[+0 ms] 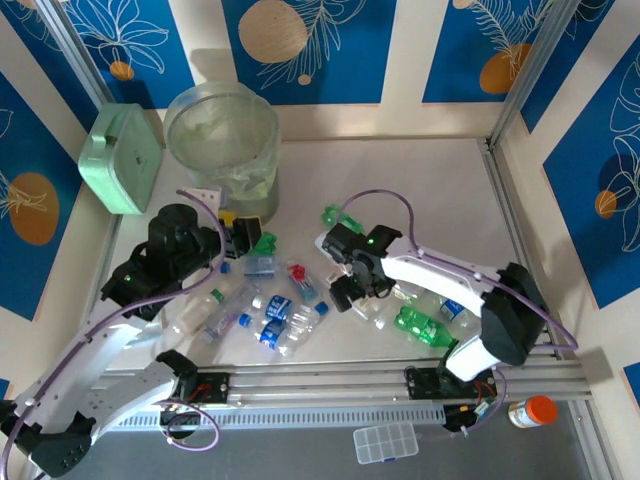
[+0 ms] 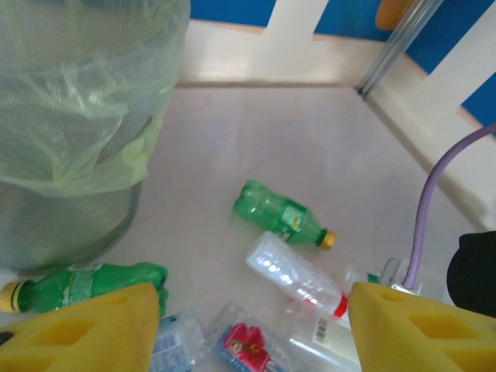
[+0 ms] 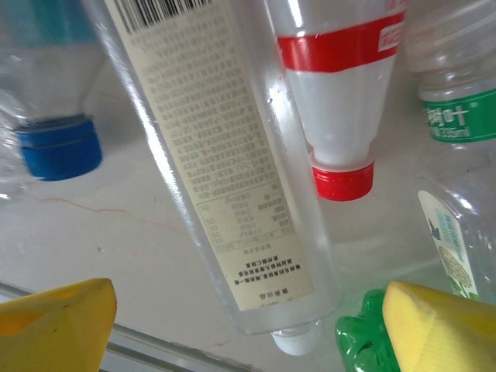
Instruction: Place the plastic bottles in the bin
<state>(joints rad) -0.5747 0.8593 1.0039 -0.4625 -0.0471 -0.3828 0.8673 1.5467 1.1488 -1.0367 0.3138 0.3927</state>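
The bin (image 1: 220, 150), a tall translucent bucket with a bag liner, stands at the back left and rises at the left of the left wrist view (image 2: 70, 132). Plastic bottles lie scattered in front of it: clear ones (image 1: 275, 320) and three green ones (image 1: 420, 327). My left gripper (image 1: 240, 235) (image 2: 252, 333) hangs part open beside the bin, with green bottles (image 2: 279, 213) (image 2: 85, 283) and a red-capped clear one (image 2: 298, 275) nearby. My right gripper (image 1: 350, 290) (image 3: 248, 329) is open, its yellow fingers either side of a cream-labelled clear bottle (image 3: 232, 170) without touching it.
A mint green square box (image 1: 122, 158) leans left of the bin. An orange-capped white jar (image 1: 530, 410) and a clear compartment case (image 1: 385, 443) sit beyond the near rail. Beside my right gripper lie a red-capped bottle (image 3: 337, 101), a blue cap (image 3: 58, 143) and a green bottle (image 3: 364, 345).
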